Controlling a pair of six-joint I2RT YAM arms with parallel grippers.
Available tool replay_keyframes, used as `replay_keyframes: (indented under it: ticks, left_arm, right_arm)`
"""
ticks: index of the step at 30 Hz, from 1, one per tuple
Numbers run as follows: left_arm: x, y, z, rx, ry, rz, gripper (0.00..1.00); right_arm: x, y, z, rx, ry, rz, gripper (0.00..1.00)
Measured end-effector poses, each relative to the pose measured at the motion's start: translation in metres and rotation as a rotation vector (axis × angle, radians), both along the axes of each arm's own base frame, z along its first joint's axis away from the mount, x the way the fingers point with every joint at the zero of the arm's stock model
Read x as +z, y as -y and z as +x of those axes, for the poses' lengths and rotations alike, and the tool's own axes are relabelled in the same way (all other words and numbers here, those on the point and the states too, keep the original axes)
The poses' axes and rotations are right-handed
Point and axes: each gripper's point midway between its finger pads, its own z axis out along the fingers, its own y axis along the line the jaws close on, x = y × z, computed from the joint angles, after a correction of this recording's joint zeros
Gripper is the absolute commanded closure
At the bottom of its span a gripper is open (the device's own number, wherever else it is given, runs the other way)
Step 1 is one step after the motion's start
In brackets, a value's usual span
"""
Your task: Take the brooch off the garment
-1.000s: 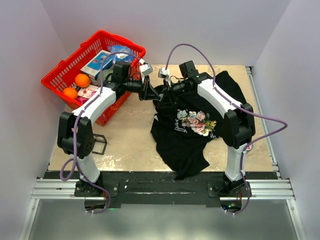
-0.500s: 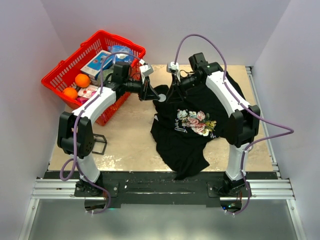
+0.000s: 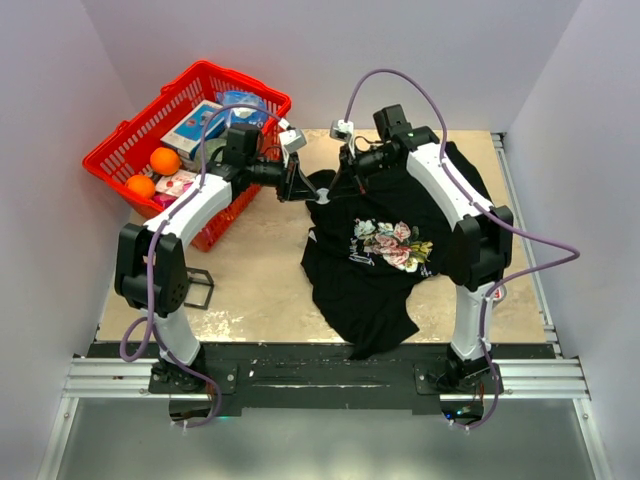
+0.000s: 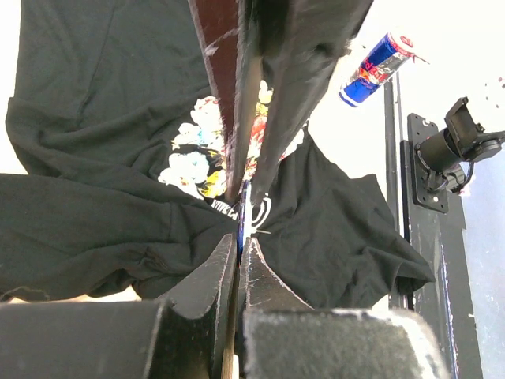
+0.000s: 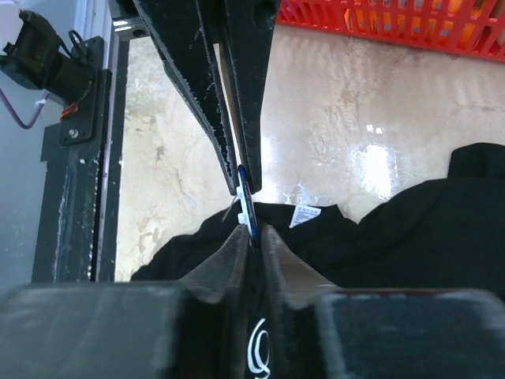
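Blue brooch (image 5: 246, 199) edge-on, nipped by left jaws and right jaws, tip-to-tip.

The top view looks down from behind the near edge over the whole desk (image 3: 260, 280). The left wrist view, close above the shirt (image 4: 95, 95), faces the right edge; the right wrist view faces the left edge. Both share the shirt.

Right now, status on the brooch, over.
Both shut on the brooch: left gripper, right gripper, opposite sides. In the air above the garment; pinned or free unclear. Nothing blocking.
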Motion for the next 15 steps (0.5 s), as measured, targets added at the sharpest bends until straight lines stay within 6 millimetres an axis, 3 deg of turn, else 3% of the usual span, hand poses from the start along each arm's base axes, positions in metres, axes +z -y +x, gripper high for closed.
replay_keyframes:
  ticks: [4, 6, 9, 11, 15]
  left_arm:
    - [-0.0013, -0.0011, 0.0003, 0.006, -0.007, 0.005, 1.00]
    - [-0.0012, -0.0009, 0.0003, 0.006, -0.006, 0.005, 0.83]
    - [-0.0014, -0.0011, 0.0007, 0.008, -0.005, 0.006, 0.73]
    - [-0.0011, -0.0011, 0.0007, 0.008, -0.005, 0.006, 0.73]
    - [-0.0008, -0.0011, 0.0010, 0.009, -0.003, 0.007, 0.84]
  right_arm:
    - [-0.0045, -0.0024, 0.0016, -0.004, -0.025, 0.004, 1.00]
    - [-0.0041, -0.0025, 0.0015, -0.005, -0.027, 0.004, 1.00]
    - [-0.0038, -0.0019, 0.0020, -0.008, -0.030, 0.005, 1.00]
    - [-0.0035, -0.0008, 0.0033, -0.014, -0.031, 0.006, 1.00]
    - [-0.0019, 0.0025, 0.0076, -0.031, -0.037, 0.012, 1.00]
